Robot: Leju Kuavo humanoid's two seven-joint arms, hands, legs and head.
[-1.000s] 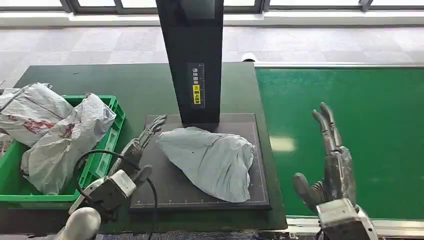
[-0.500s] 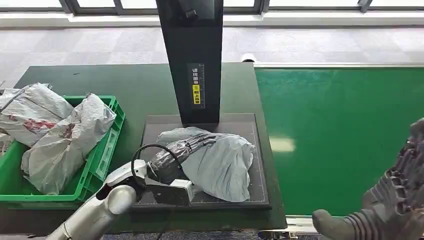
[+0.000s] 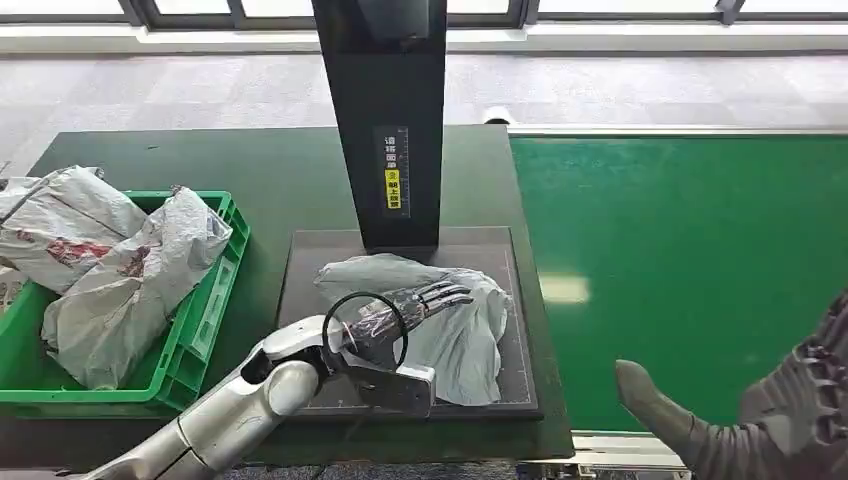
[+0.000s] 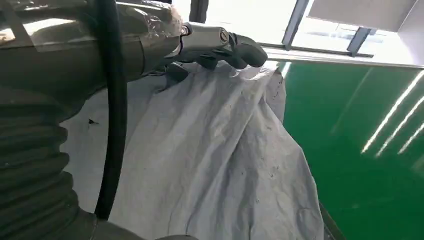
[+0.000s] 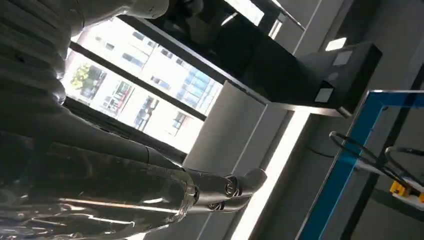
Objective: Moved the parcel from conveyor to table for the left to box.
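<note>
Now the left hand (image 3: 400, 312) rests fingers-spread atop the grey parcel (image 3: 455, 335), holding nothing.

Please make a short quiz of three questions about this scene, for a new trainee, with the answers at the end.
1. True or false: the grey parcel lies on the green conveyor belt.
2. Which hand rests on the parcel? A) left hand B) right hand C) both
3. Fill in: the green crate on the table holds other ______.

Key:
1. False; it lies on the dark pad below the black scanner post.
2. A.
3. Parcels.
</note>
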